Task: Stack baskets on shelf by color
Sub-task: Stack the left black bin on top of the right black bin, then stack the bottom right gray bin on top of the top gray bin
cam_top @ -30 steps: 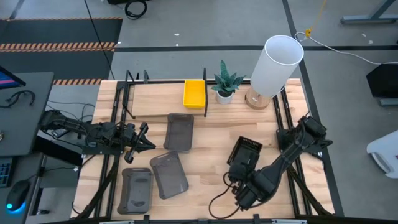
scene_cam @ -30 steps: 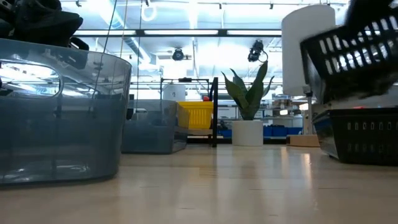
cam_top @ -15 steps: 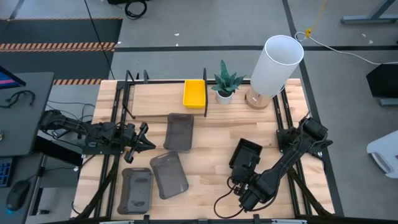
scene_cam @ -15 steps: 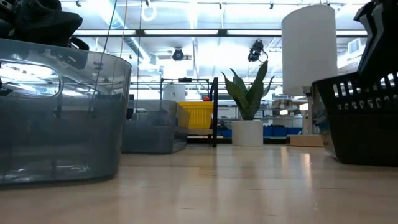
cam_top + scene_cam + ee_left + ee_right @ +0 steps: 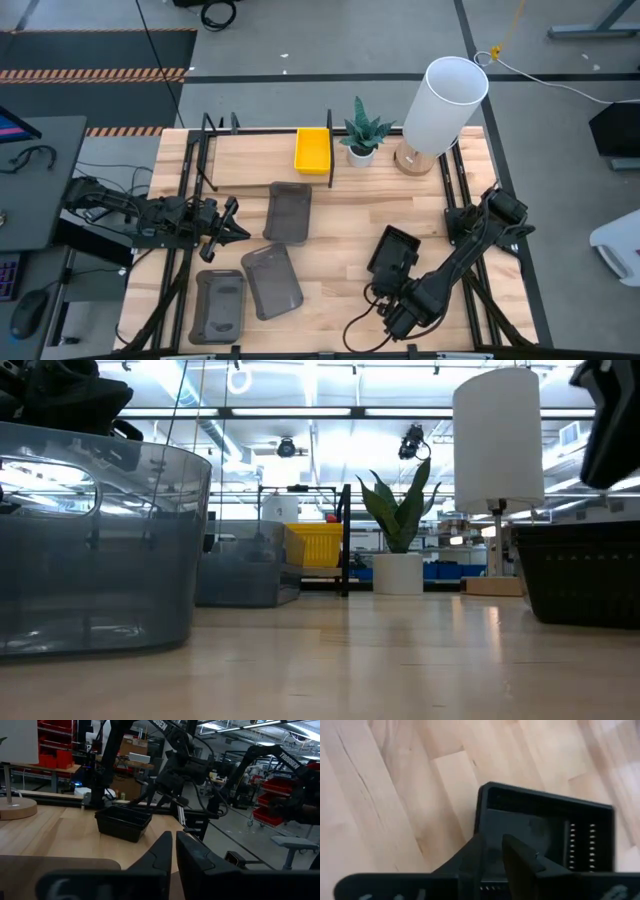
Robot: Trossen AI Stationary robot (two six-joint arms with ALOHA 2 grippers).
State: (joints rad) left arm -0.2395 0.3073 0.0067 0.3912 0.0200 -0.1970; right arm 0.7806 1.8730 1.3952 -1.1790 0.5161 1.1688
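Observation:
A black perforated basket sits level on the table near its right front and is seen from above in the right wrist view. My right gripper hangs just above the basket's near end, its fingers a narrow gap apart and touching nothing. In the low view it stands clear above the basket. Three grey baskets rest on the table. One yellow basket stands on the shelf. My left gripper waits shut by the grey baskets.
A white plant pot and a tall white lamp stand at the far edge, right of the yellow basket. Black upright bars divide the shelf. Bare wood lies between the grey baskets and the black one.
My right gripper carried a tilted black basket down and toward the near edge, onto a second black basket on the table. The carried basket left the fingers, dropped level into the lower one, and the two now show as one. The gripper stays above it.

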